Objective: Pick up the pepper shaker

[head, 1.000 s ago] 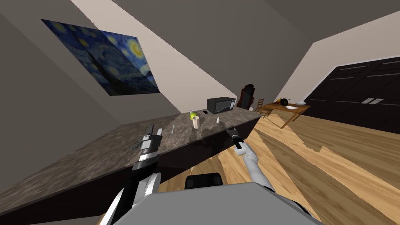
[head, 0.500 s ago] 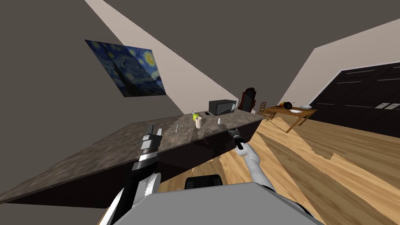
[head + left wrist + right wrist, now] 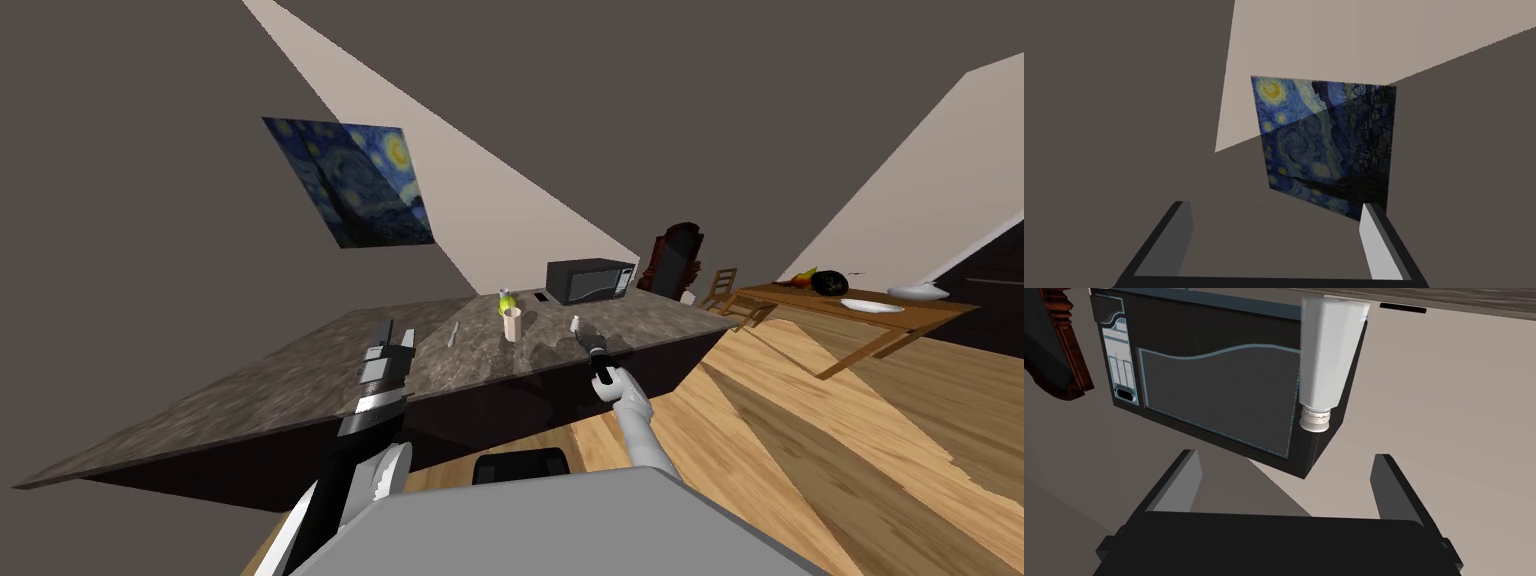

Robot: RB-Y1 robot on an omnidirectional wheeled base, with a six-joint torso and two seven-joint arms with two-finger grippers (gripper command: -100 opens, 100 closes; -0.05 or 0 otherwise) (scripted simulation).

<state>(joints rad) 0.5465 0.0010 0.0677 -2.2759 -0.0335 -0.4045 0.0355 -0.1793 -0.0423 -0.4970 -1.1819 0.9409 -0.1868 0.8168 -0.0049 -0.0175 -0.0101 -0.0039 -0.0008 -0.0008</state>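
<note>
The pepper shaker (image 3: 574,323) is a small white bottle with a pale cap, standing on the dark mottled counter (image 3: 300,375) in front of the microwave (image 3: 590,280). My right gripper (image 3: 585,338) hovers just short of it, over the counter's front edge. In the right wrist view the shaker (image 3: 1322,363) lies a short way beyond my open right gripper (image 3: 1286,488), nearer one finger's line and touching neither finger. My left gripper (image 3: 397,333) is held open over the counter further left, and its fingers (image 3: 1376,245) have nothing between them.
A beige cup (image 3: 513,324), a green-yellow object (image 3: 506,299) and a thin utensil (image 3: 452,334) sit on the counter near the shaker. A dark wooden cabinet (image 3: 672,262), a chair (image 3: 722,288) and a dining table (image 3: 850,305) with dishes stand beyond on the wood floor.
I have moved and turned, so the whole head view has shifted. My right gripper now reaches over the counter's edge, closer to the shaker. The left arm keeps its pose.
</note>
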